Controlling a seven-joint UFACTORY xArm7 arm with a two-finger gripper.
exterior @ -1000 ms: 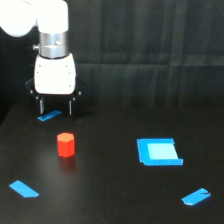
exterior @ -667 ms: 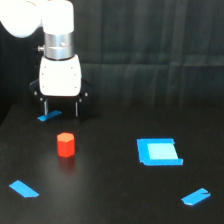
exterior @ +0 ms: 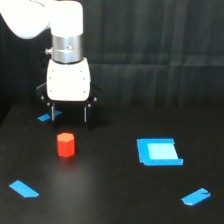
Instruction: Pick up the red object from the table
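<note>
On the exterior view's left, low in the picture, one blue tape strip (exterior: 23, 188) lies flat on the table (exterior: 105, 200). Higher up, a second small blue strip (exterior: 49, 116) lies partly behind the gripper.

Next comes the gripper (exterior: 68, 115) of the white arm (exterior: 67, 47). It hangs above the black surface with its two thin fingers (exterior: 85, 113) pointing down and spread apart, and nothing is between them. The red object (exterior: 65, 144) stands upright on the table just in front of the gripper and a little lower in the picture, apart from the fingers and not touched by them.

I judge that the step in hand is the approach: the gripper is near the block but is not yet over it. The next move calls for bringing the spread fingers directly above the block, one on each side, then going down until they are around it, and only then pressing them together. The block looks about half as wide as the opening, so there is room on each side, but the centering still matters, otherwise a finger can land on top of it or push it away.

Further to the exterior view's right lies one blue square patch (exterior: 159, 151), and near the lower corner a third blue strip (exterior: 196, 196).

Counted: one arm, one gripper, one red block, three blue strips, one blue square.
</note>
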